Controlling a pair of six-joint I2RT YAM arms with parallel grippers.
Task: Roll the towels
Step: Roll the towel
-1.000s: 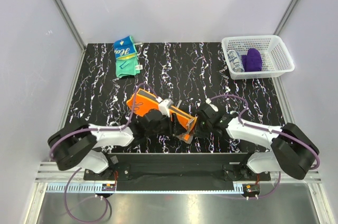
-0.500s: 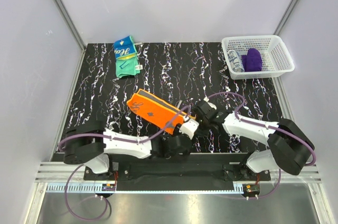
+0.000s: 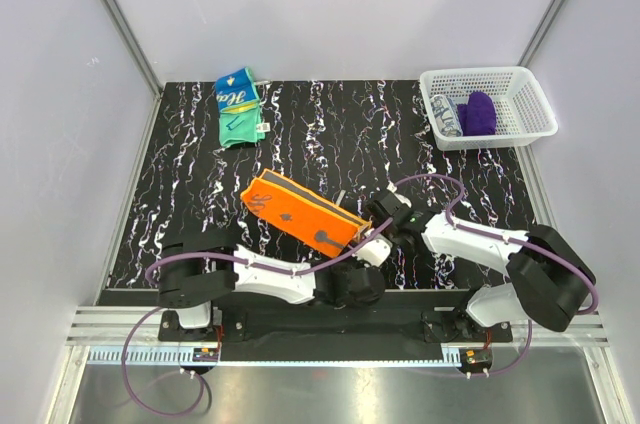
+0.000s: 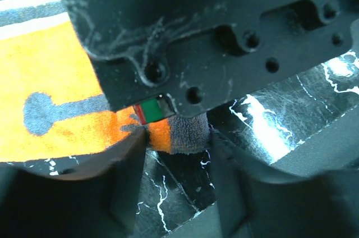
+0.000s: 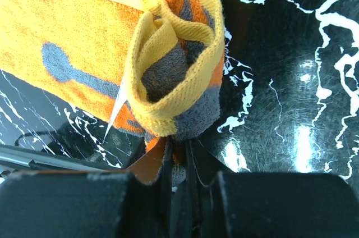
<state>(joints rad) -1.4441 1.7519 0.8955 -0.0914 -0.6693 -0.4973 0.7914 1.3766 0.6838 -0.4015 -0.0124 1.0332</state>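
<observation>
Towels first: the bright orange towel with dark grey trim [image 3: 295,209] lies as a long folded strip, slanting across the middle of the black marbled table [image 3: 200,194]. The right pincer [image 5: 178,149] pinches its near end, where the cloth curls into a small loop, likely to start the roll. The left pincer [image 4: 178,156] has a finger on each side of that same grey tip. They do not squeeze it yet; a black arm part blocks most of that view. The teal, blue and yellow towel [image 3: 240,104] lies at the far left.
</observation>
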